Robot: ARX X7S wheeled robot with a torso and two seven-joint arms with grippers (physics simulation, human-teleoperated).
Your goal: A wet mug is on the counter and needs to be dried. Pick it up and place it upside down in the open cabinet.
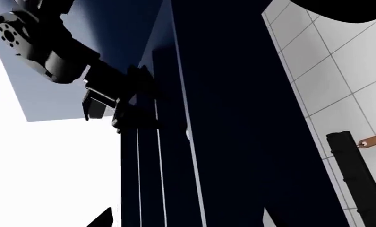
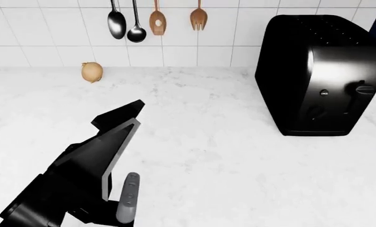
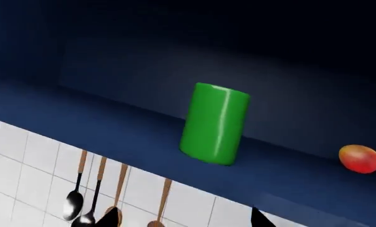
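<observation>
The green mug [image 3: 214, 124] stands by itself on the navy shelf of the open cabinet [image 3: 81, 113]. Its upper face is solid green, and neither an opening nor a handle shows. My right gripper [image 3: 183, 218] is open, drawn back below the shelf edge, with nothing between its fingertips. In the left wrist view the right arm's gripper [image 1: 112, 111] is up against the cabinet front [image 1: 226, 118]. My left gripper [image 2: 122, 116] hovers low over the white marble counter [image 2: 226, 156], open and empty. The mug is out of the head view.
A big black toaster [image 2: 320, 75] stands at the counter's right. A tan onion [image 2: 92, 72] lies by the tiled wall, under hanging spoons and wooden utensils [image 2: 156, 19]. A red-orange fruit [image 3: 360, 159] sits on the shelf to the mug's side.
</observation>
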